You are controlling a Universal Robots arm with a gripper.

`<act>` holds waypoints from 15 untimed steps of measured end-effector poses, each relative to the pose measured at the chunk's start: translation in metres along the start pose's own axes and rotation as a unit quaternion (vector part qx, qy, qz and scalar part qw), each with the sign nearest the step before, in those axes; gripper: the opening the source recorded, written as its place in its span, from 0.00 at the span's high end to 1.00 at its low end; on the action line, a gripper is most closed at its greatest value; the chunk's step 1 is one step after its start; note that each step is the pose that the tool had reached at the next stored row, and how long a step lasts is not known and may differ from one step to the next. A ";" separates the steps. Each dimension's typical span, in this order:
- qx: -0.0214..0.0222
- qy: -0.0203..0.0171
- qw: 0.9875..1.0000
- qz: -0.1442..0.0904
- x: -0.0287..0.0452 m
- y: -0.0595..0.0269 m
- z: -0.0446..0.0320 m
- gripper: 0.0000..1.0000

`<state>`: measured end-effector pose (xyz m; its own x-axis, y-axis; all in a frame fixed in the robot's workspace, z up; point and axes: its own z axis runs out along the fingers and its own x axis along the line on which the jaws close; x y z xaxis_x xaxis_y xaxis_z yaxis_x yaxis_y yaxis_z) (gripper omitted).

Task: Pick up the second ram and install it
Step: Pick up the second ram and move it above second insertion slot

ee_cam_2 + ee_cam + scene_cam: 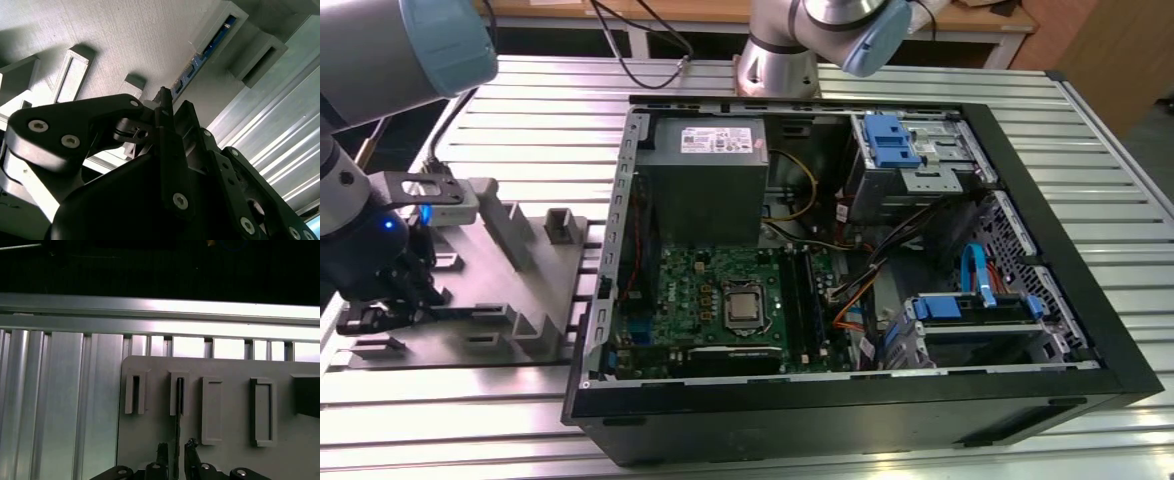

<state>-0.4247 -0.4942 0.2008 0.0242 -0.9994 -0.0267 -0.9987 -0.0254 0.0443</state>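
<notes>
First wrist view: gripper (176, 446) part open around second ram (178, 410), a thin dark stick seen edge-on, far end in grey holder (150, 440) slot.

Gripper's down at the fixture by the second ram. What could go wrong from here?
The second ram stands edge-on in a narrow slot of the gray fixture, with the gripper over it: an off-centre grasp might tilt or jam it. Loose cables lie beside the motherboard in the open case and might snag the stick.
</notes>
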 end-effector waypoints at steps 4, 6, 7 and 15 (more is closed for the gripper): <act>0.000 0.000 1.000 0.000 -0.0008 0.0000 0.0001 0.73; 0.000 0.000 1.000 0.000 -0.0008 0.0000 0.0001 0.73; 0.000 0.000 1.000 0.000 -0.0009 0.0000 0.0001 0.73; 0.000 0.000 1.000 0.000 -0.0010 0.0000 0.0001 0.80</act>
<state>-0.4247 -0.4932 0.2007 0.0242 -0.9994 -0.0266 -0.9987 -0.0253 0.0443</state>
